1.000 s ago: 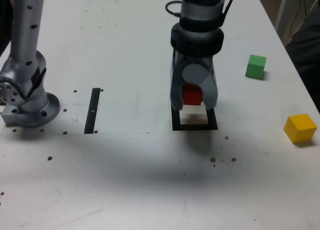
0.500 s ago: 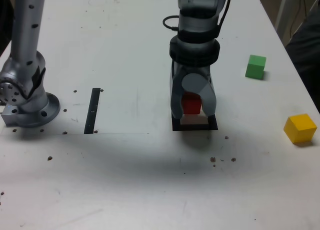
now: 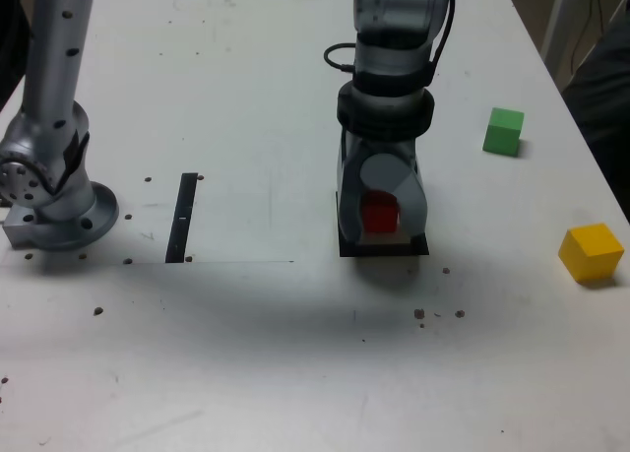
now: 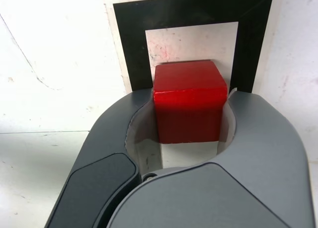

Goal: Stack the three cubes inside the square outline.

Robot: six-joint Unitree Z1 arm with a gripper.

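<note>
Clearly the first placement is in hand: the gripper (image 3: 381, 226) clamps the red cube (image 4: 188, 100) low over the square outline (image 4: 131, 49). Next comes release; green cube (image 3: 504, 131) and yellow cube (image 3: 591, 251) wait well off to the exterior view's right of it.

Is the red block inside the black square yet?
Inside its edges, but maybe not down yet. The gripper holds the red block over the black square's pale middle; whether it touches the table is hidden.

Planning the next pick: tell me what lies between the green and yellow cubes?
Nothing: the exterior view shows bare table between green cube and yellow cube.
</note>
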